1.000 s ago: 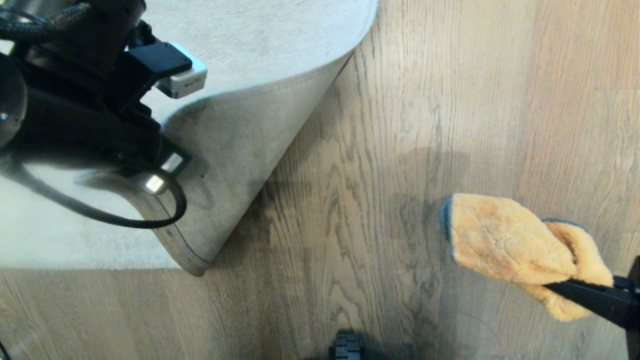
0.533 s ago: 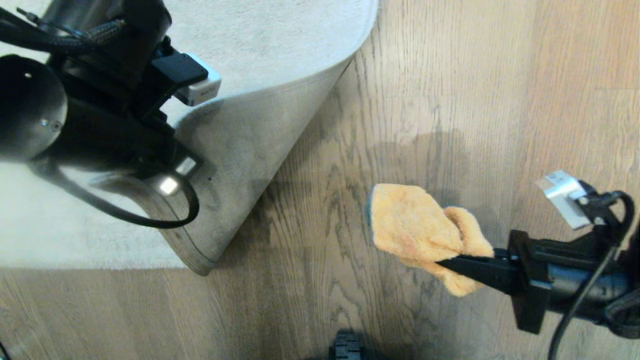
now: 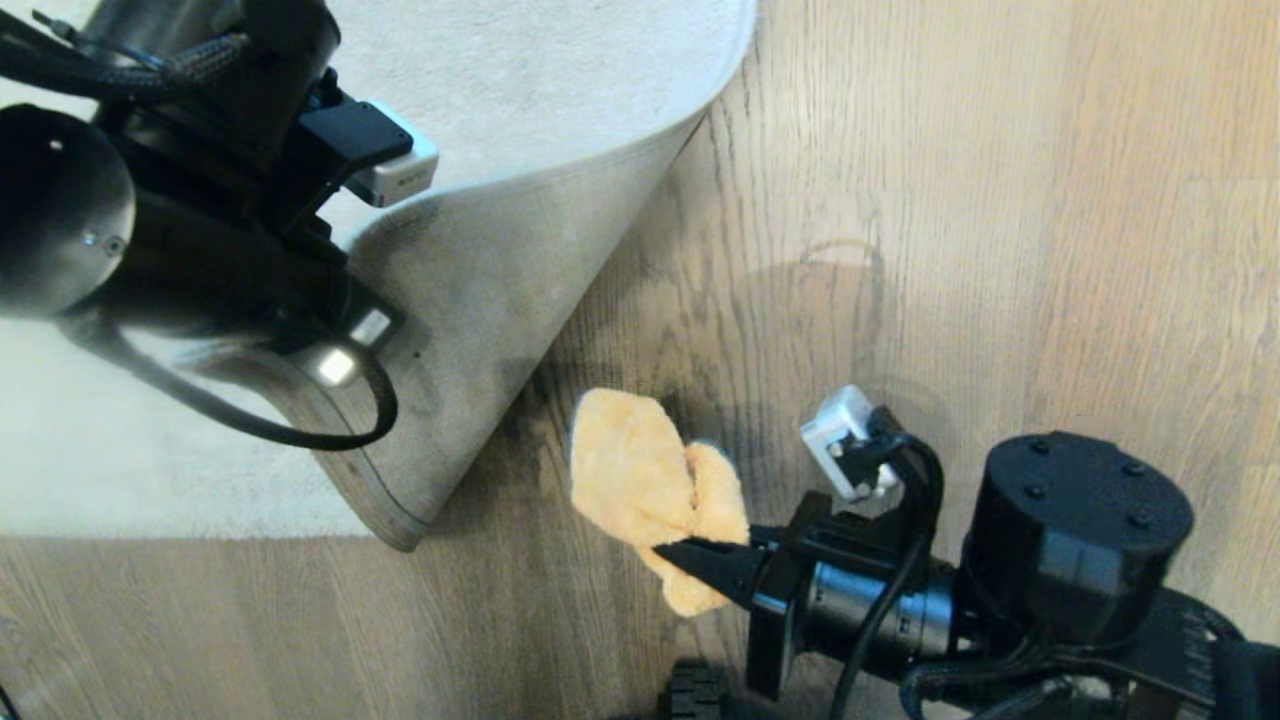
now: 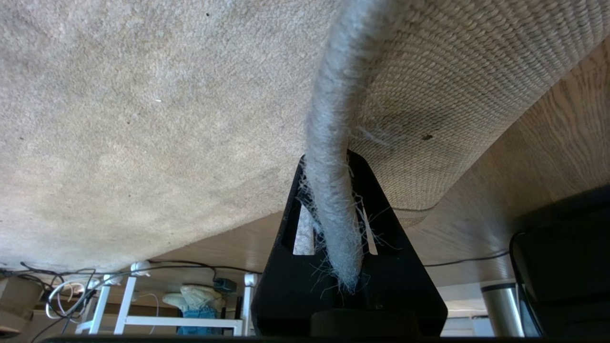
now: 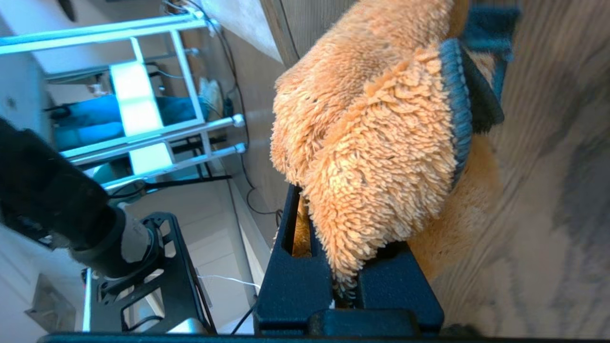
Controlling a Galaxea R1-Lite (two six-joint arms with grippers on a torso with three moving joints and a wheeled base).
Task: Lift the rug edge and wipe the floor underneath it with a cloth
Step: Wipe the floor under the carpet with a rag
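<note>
Wood plank floor (image 3: 900,200) lying bare. Rug edge (image 4: 329,143) lifted, my left gripper (image 4: 333,228) pinching it. My right gripper (image 3: 700,560) clamping orange cloth (image 3: 640,470) just beside raised flap. Wiping step; next, pushing cloth under.

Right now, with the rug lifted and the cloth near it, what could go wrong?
The left gripper pinches only the frayed rug edge; it might slip and drop onto the cloth. The cloth hangs loosely from the right gripper, so it may bunch or pull out while rubbing the floor.
</note>
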